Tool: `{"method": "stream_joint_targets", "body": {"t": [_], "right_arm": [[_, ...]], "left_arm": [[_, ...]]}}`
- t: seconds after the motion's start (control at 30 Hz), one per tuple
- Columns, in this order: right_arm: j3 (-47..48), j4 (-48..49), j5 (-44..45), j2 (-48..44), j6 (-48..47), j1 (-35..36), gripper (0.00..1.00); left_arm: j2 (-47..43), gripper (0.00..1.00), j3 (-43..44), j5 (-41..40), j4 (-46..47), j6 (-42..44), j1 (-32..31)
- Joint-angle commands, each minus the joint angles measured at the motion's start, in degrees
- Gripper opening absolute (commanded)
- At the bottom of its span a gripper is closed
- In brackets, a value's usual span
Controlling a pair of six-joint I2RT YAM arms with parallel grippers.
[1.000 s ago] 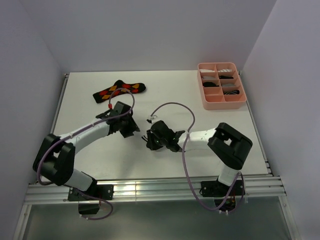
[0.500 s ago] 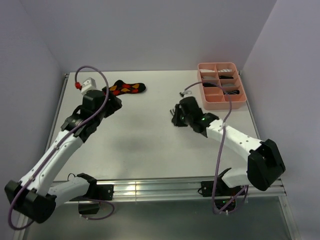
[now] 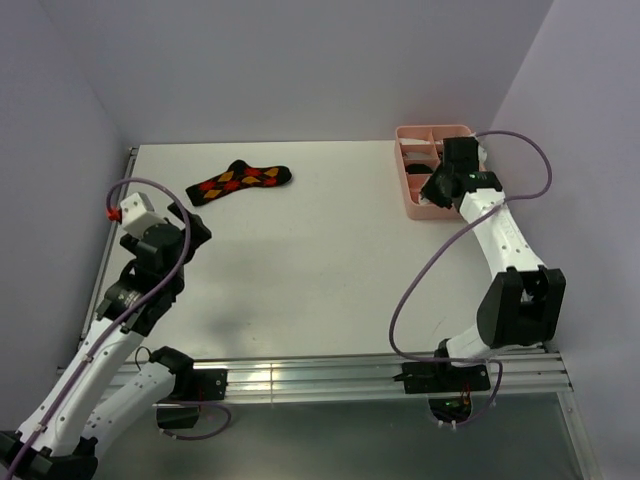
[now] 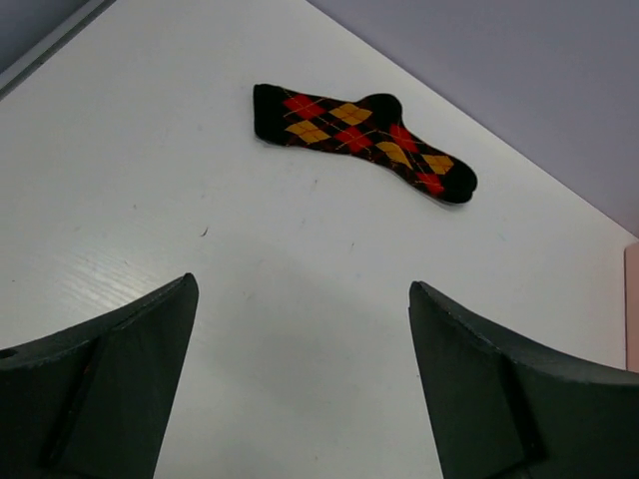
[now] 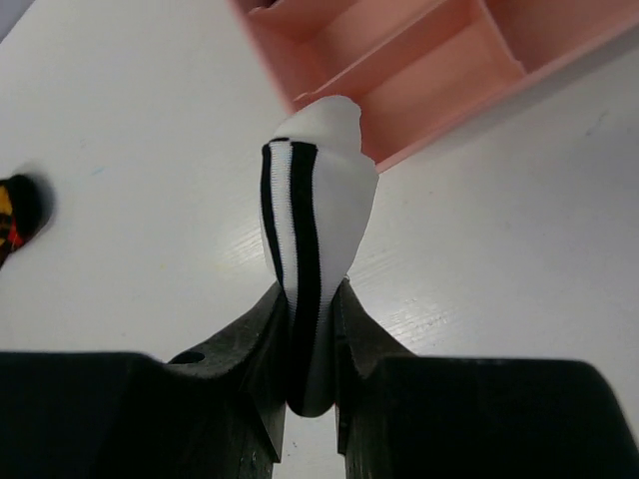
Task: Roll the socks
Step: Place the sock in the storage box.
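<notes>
Likely stowing: right gripper (image 5: pixel 308 334) clamps the white sock (image 5: pixel 318 200), pink tray (image 5: pixel 419 95) at 1 o'clock; next, centre over a compartment. Left gripper (image 4: pixel 300 339) gapes toward argyle sock (image 4: pixel 361 137).

The top view looks down from above and behind on the whole table (image 3: pixel 320 260). The left wrist view sits high and faces across the table to the argyle sock (image 4: pixel 359 140), which is upper left overhead (image 3: pixel 238 181). The right wrist view is close, with a white sock (image 5: pixel 315 220) mid-frame and the pink tray (image 5: pixel 459 95) above.
</notes>
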Motion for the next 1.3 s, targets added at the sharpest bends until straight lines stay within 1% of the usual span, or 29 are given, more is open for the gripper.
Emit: {"method": "stream_joint_targets", "body": {"t": [0.0,0.07,0.13,0.27,0.37,0.4,0.6,0.7,0.77,0.97,1.1,1.27], "right_arm": [[3.9,-4.5,-1.9,4.0,4.5,-5.4,0.0],[4.7,-4.2,-3.0,5.6,6.2,-7.5,0.0],[6.0,-3.8,-3.3,8.0,7.3,-10.3,0.0],[7.8,-2.2,-3.8,10.9,9.9,-13.3,0.0],[7.9,-0.7,-4.3,11.9,12.2,-14.9,0.0],[8.0,-0.2,-4.1,12.0,12.8,-15.2,0.0],[10.3,-0.2,-4.1,13.3,16.0,-16.3,0.0],[13.2,-2.3,-3.1,15.3,16.7,-17.0,0.0],[14.3,-3.4,-2.6,16.6,17.3,-17.2,0.0],[15.9,-4.5,-1.3,18.0,19.6,-17.7,0.0],[14.8,-4.0,-0.3,17.8,20.8,-17.9,0.0],[13.5,-4.2,1.7,18.2,21.3,-17.9,0.0]], "left_arm": [[-3.9,0.92,-4.7,-2.9,8.4,4.8,0.2],[-4.8,0.97,-6.4,-3.0,10.9,5.4,0.2],[-5.0,0.98,-8.1,-2.9,14.0,6.9,0.2],[-2.8,0.99,-8.8,-4.3,14.1,6.9,0.2],[-1.5,1.0,-9.7,-3.6,14.7,5.8,0.2],[-1.8,0.99,-11.2,-3.4,15.6,5.9,0.2],[-6.4,0.98,-19.0,-4.0,27.5,7.0,0.2],[-6.1,0.99,-20.0,-5.5,30.2,8.6,0.2],[-3.6,0.99,-18.6,-5.1,29.7,10.1,0.2],[4.0,1.0,-12.9,-4.6,25.2,10.0,0.2],[5.2,0.99,-12.1,-2.8,25.7,11.2,0.2],[4.5,0.99,-13.8,-2.4,27.2,11.9,0.2]]}}
